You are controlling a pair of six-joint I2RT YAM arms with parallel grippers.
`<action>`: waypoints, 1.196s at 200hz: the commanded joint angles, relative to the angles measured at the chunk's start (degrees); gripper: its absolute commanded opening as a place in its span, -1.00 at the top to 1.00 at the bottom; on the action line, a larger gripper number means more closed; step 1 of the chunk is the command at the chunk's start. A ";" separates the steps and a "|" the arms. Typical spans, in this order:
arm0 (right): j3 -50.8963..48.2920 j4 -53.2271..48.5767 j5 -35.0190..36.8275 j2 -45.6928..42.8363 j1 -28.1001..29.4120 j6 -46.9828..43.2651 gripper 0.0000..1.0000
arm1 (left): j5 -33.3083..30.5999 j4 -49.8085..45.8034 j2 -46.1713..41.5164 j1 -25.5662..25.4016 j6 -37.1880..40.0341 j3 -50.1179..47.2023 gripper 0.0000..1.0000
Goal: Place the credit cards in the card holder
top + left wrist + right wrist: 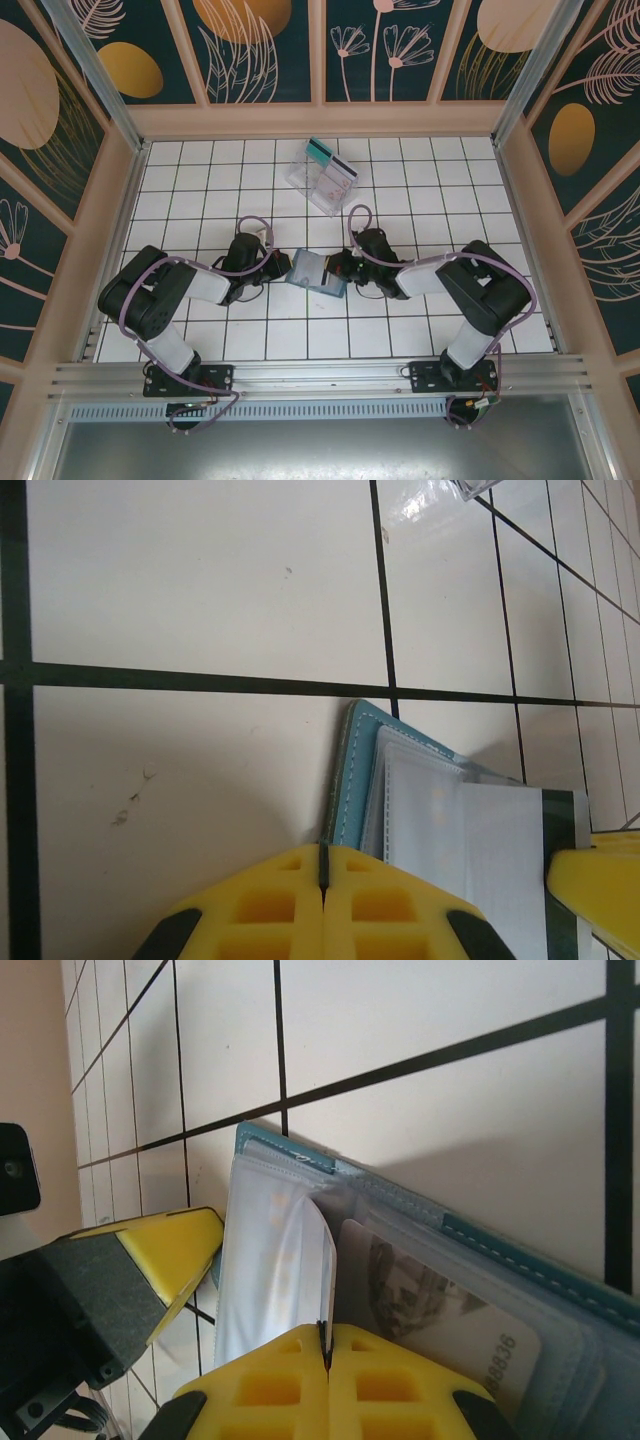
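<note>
Card holder (315,270) open on desk (200,200); credit cards (330,158) beyond it in clear tray (300,176); left end effector (323,852) shut at its edge; right end effector (325,1330) pinched shut on a card partly in its sleeve; advise pushing card further into pocket, holder pinned.

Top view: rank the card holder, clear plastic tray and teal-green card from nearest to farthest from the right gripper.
1. card holder: right at the right gripper, between the two arms.
2. clear plastic tray: farther up the table, toward the back wall.
3. teal-green card: at the tray's far end.
</note>
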 commanded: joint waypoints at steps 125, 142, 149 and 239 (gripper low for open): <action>-4.52 5.14 -1.05 2.90 1.22 5.36 1.00 | 3.61 -5.62 2.92 -2.67 -2.63 -4.47 0.99; -4.59 7.23 -1.70 4.20 0.43 5.57 1.00 | 3.62 -5.77 2.63 -2.71 -2.55 -4.60 1.00; -4.42 7.39 -1.60 4.46 0.14 5.32 1.00 | 3.63 -5.79 2.55 -2.71 -2.54 -4.64 0.99; -4.07 7.49 -0.39 2.79 -3.00 2.83 1.00 | 3.66 -5.74 2.51 -2.71 -2.54 -4.72 0.99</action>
